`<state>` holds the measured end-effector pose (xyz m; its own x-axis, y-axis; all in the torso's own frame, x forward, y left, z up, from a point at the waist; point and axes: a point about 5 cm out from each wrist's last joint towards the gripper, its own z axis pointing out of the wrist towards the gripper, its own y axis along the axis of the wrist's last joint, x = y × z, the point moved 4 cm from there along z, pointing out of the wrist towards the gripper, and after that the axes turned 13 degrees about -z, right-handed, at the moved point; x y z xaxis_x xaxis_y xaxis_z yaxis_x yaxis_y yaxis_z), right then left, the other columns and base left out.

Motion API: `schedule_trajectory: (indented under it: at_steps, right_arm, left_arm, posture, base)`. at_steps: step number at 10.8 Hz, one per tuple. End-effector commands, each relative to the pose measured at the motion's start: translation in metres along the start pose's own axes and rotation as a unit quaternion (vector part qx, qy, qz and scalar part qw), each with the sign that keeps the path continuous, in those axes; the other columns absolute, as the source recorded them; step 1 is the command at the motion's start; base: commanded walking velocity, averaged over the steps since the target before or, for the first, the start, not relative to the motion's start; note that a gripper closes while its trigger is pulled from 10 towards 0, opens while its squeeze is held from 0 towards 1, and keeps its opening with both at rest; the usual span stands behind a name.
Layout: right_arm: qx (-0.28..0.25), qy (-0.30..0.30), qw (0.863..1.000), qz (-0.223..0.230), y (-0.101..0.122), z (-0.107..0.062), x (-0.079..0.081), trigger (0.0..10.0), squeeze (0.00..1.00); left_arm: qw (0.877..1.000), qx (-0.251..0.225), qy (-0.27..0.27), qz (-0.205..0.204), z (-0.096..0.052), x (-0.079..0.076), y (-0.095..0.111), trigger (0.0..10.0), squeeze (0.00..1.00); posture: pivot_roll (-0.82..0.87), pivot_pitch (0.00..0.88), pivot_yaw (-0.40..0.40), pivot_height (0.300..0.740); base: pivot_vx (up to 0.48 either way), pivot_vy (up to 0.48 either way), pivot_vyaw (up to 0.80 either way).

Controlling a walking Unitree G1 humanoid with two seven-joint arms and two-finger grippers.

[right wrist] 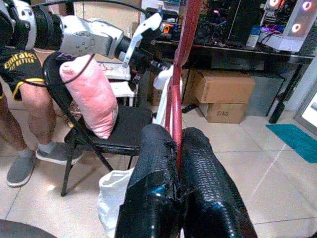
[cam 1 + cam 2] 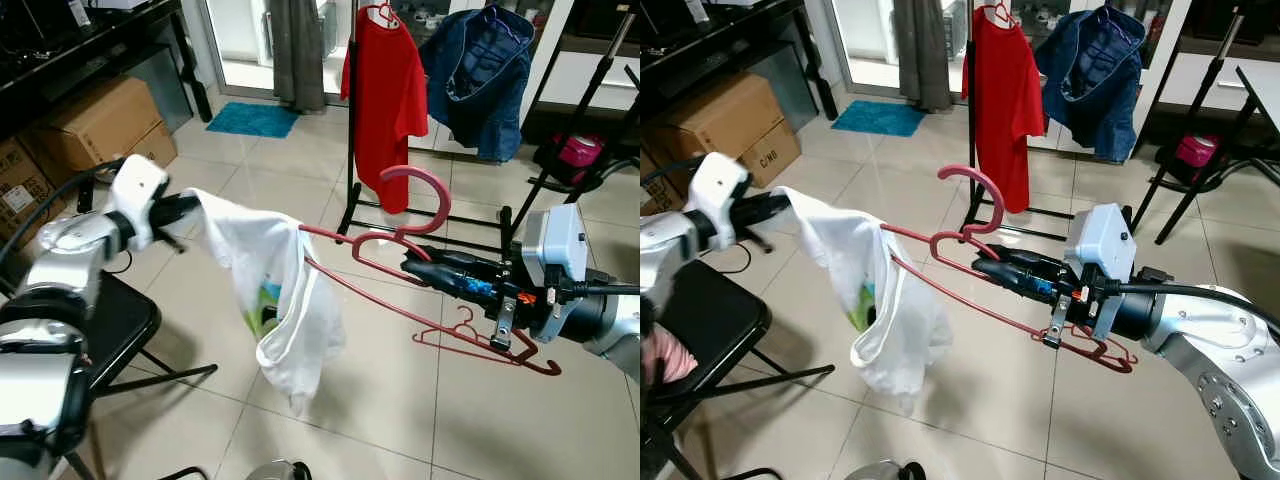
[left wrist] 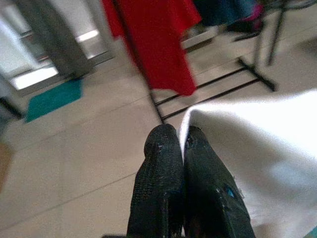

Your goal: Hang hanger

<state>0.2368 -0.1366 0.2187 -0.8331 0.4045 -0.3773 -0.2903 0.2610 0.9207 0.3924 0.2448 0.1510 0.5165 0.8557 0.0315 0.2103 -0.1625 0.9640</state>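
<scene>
Red hanger (image 2: 400,255) was pinched in right gripper (image 2: 412,267) jaws; white shirt (image 2: 270,290) hung off it, other end clamped by left gripper (image 2: 188,208) jaws, above floor.

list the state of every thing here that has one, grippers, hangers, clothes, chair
left gripper: shut on the white t-shirt
right gripper: shut on the red plastic hanger
red plastic hanger: held level, one end inside the shirt
white t-shirt: stretched between gripper and hanger, sagging
second red hanger: lying on the floor
red shirt: hung on the rack
blue denim jacket: hung, open
black folding chair: unfolded, pink cloth on it
</scene>
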Motion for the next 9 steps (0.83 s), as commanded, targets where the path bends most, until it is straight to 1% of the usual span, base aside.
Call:
schedule_trajectory:
  at_steps: [1, 3, 4, 5, 6, 7, 8, 9]
  right_arm:
    - [-0.015, -0.003, 1.0, -0.006, 0.007, 0.0, 0.002, 10.0, 0.0]
    - [-0.014, -0.01, 1.0, -0.007, 0.007, -0.001, 0.0, 10.0, 0.0]
    - [-0.006, -0.017, 1.0, -0.01, 0.005, -0.002, -0.001, 10.0, 0.0]
    - [-0.001, -0.023, 1.0, -0.014, 0.004, -0.002, -0.003, 10.0, 0.0]
    - [-0.002, -0.026, 1.0, -0.015, 0.005, -0.001, -0.003, 10.0, 0.0]
    - [-0.006, -0.023, 1.0, -0.017, 0.007, 0.0, -0.002, 10.0, 0.0]
    - [-0.01, -0.02, 1.0, -0.018, 0.009, 0.001, -0.001, 10.0, 0.0]
    - [-0.013, -0.014, 1.0, -0.022, 0.011, 0.004, 0.001, 10.0, 0.0]
  left_arm:
    - [1.0, -0.018, -0.019, 0.011, 0.001, -0.003, 0.015, 10.0, 1.0]
    - [0.999, 0.001, -0.025, 0.028, 0.0, -0.002, 0.013, 10.0, 1.0]
    - [0.999, 0.006, -0.04, 0.032, -0.01, 0.003, 0.016, 10.0, 1.0]
    - [0.997, 0.004, -0.059, 0.039, -0.02, 0.01, 0.029, 10.0, 1.0]
    - [0.996, -0.007, -0.078, 0.042, -0.024, 0.01, 0.044, 10.0, 1.0]
    - [0.985, -0.043, -0.164, 0.019, -0.018, -0.009, 0.066, 10.0, 1.0]
    - [0.973, -0.054, -0.225, 0.01, -0.013, -0.026, 0.076, 10.0, 1.0]
    - [0.941, -0.031, -0.337, 0.011, -0.008, -0.055, 0.077, 10.0, 1.0]
  posture:
    - [-0.17, 0.028, 0.13, 0.74]
    - [-0.18, 0.028, 0.138, 0.74]
    - [-0.18, 0.028, 0.141, 0.74]
    - [-0.18, 0.029, 0.149, 0.74]
    - [-0.18, 0.028, 0.151, 0.74]
    - [-0.18, 0.024, 0.152, 0.74]
    - [-0.18, 0.022, 0.156, 0.74]
    - [-0.19, 0.021, 0.161, 0.74]
  base:
    - [0.0, 0.0, 0.0]
    - [0.0, 0.0, 0.0]
    - [0.0, 0.0, 0.0]
    - [0.0, 0.0, 0.0]
    - [0.0, 0.0, 0.0]
    - [0.0, 0.0, 0.0]
    - [0.0, 0.0, 0.0]
    - [0.0, 0.0, 0.0]
